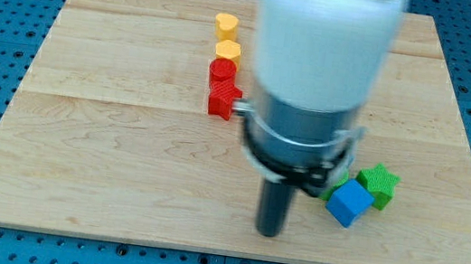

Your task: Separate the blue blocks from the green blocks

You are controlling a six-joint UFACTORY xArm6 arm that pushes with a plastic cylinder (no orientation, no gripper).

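My tip (269,233), a bare rod gripping nothing, is resting on the pale wooden board (105,151), just left of the blue cube (349,203) and green star block (380,183).

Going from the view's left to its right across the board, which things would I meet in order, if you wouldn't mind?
Yellow blocks and red blocks in one column → my tip → blue cube → green star block.

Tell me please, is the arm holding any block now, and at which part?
Nothing is held. My tip is a bare rod standing on the board, apart from the blue cube on the view's right. It can only push.
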